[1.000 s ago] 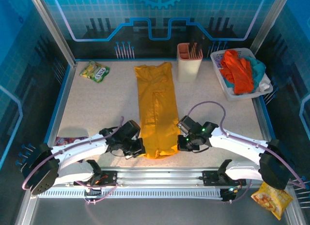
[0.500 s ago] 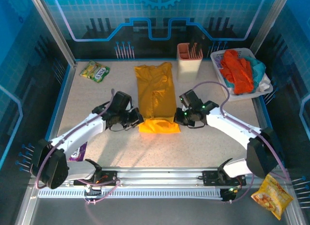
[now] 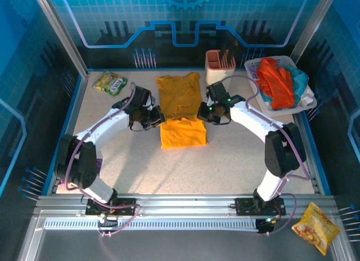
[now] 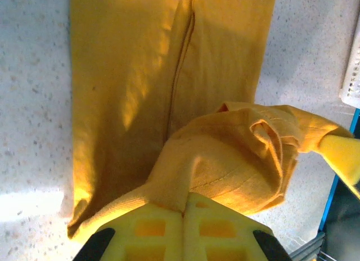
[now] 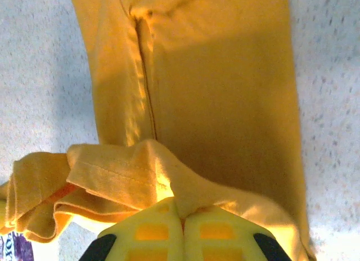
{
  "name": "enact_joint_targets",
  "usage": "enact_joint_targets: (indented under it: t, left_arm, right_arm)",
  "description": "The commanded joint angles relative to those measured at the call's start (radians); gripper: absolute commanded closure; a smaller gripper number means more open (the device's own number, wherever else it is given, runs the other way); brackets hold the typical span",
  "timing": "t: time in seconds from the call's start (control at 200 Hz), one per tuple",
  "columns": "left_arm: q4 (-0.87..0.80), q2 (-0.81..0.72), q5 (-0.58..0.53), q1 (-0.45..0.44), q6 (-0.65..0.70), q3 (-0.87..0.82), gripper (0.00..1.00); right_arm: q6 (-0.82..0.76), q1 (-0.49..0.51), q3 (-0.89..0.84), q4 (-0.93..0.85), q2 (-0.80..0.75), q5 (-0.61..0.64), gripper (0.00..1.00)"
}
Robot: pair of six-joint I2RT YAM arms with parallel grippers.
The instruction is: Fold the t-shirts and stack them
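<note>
The mustard-yellow t-shirt (image 3: 181, 106) lies lengthwise at the table's back middle, its near half doubled up over itself. My left gripper (image 3: 158, 120) is shut on the left corner of the lifted hem (image 4: 225, 160). My right gripper (image 3: 201, 115) is shut on the right corner of the hem (image 5: 129, 171). The flat part of the shirt (image 5: 225, 86) lies under both wrists. Orange-red, teal and whitish t-shirts (image 3: 277, 81) are piled in the white basket (image 3: 277, 109) at the back right.
A pink holder (image 3: 220, 68) stands just right of the yellow shirt's far end. A green-yellow snack packet (image 3: 110, 82) lies at the back left. An orange snack bag (image 3: 315, 227) sits off the table at the front right.
Both grippers have carried the shirt's near hem from the front edge toward the back, folding the shirt over itself. The arms now reach far out.
</note>
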Motion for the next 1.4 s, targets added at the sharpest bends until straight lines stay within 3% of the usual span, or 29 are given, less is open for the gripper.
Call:
enact_joint_targets:
  t: [0.0, 0.335, 0.896, 0.936, 0.966, 1.051, 1.091, 1.136, 1.241, 1.396]
  left_arm:
    - [0.014, 0.054, 0.055, 0.034, 0.066, 0.061, 1.0]
    - [0.005, 0.243, 0.113, 0.076, 0.109, 0.205, 1.0]
    - [-0.018, 0.359, 0.084, 0.102, 0.119, 0.31, 1.0]
    - [-0.028, 0.373, 0.083, 0.105, 0.12, 0.323, 0.92]
    - [-0.039, 0.383, 0.08, 0.106, 0.119, 0.331, 0.81]
    - [-0.079, 0.409, 0.059, 0.109, 0.119, 0.356, 0.51]
    - [-0.098, 0.412, 0.048, 0.112, 0.122, 0.365, 0.42]
    - [-0.113, 0.407, 0.034, 0.114, 0.125, 0.365, 0.36]
    - [-0.124, 0.354, 0.013, 0.116, 0.125, 0.331, 0.33]
    - [-0.043, 0.218, 0.047, 0.084, 0.06, 0.196, 0.35]
  right_arm:
    - [-0.057, -0.026, 0.087, -0.027, 0.056, -0.023, 1.0]
    - [-0.08, -0.058, 0.237, -0.071, 0.207, -0.046, 1.0]
    - [-0.099, -0.089, 0.354, -0.077, 0.349, -0.087, 1.0]
    - [-0.103, -0.089, 0.367, -0.079, 0.362, -0.091, 1.0]
    - [-0.106, -0.09, 0.378, -0.086, 0.376, -0.097, 0.95]
    - [-0.118, -0.094, 0.409, -0.123, 0.4, -0.092, 0.57]
    - [-0.121, -0.094, 0.409, -0.131, 0.395, -0.081, 0.43]
    - [-0.124, -0.094, 0.388, -0.125, 0.376, -0.071, 0.35]
    - [-0.126, -0.092, 0.318, -0.098, 0.303, -0.069, 0.27]
    - [-0.112, -0.071, 0.161, -0.036, 0.163, -0.103, 0.25]
